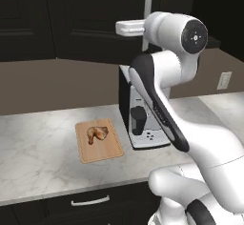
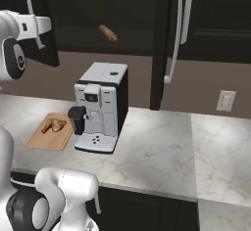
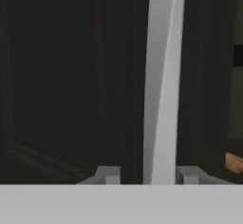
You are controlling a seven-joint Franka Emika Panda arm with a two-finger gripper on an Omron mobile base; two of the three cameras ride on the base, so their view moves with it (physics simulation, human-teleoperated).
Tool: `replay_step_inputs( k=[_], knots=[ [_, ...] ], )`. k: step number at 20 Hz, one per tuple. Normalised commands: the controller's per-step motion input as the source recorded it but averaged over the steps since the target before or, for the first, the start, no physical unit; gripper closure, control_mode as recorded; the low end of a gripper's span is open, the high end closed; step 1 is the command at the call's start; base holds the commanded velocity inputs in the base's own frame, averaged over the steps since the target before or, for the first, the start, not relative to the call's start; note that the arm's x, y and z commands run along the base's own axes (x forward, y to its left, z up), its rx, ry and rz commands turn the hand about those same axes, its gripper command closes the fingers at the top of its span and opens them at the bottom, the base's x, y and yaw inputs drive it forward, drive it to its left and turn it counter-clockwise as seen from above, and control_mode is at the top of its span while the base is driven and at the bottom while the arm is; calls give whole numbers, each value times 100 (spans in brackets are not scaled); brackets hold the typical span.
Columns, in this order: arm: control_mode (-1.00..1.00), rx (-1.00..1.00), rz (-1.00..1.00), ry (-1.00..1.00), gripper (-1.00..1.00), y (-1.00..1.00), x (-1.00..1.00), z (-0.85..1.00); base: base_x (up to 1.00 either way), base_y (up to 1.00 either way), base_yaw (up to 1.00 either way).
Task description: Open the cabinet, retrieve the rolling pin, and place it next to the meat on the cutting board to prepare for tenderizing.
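Tool (image 3: 149, 175) astride cabinet (image 3: 57, 76) handle (image 3: 161, 76) — jaws parted

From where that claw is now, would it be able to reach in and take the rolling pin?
Probably not directly. The claw sits around the silver handle of the cabinet door, jaws slightly apart. The rolling pin lies inside past the swung-open door, so the claw would have to go round that door first.

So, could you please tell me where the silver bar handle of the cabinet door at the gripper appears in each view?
Left base view: the handle runs down from the top edge, right of centre, beside the white hand.
Right base view: the handle is at the top left, on the open door.
Hand view: the handle stands upright through the middle.
Shared landmark: the gripper, with a fingertip on either side of the bar.
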Motion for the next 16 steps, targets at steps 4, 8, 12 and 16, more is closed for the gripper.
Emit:
replay_step_inputs(
  k=[4, 8, 12, 16],
  knots=[
    [-100, 0, 5, 4, 100, 66, -18, -29, 0, 0, 0],
    [-100, 0, 4, 4, -100, 65, -26, -39, 0, 0, 0],
    [-100, 3, 0, 2, -100, 34, -19, -12, 0, 0, 0],
    [-100, 10, 0, 0, -100, 0, -42, 1, 0, 0, 0]
  ],
)
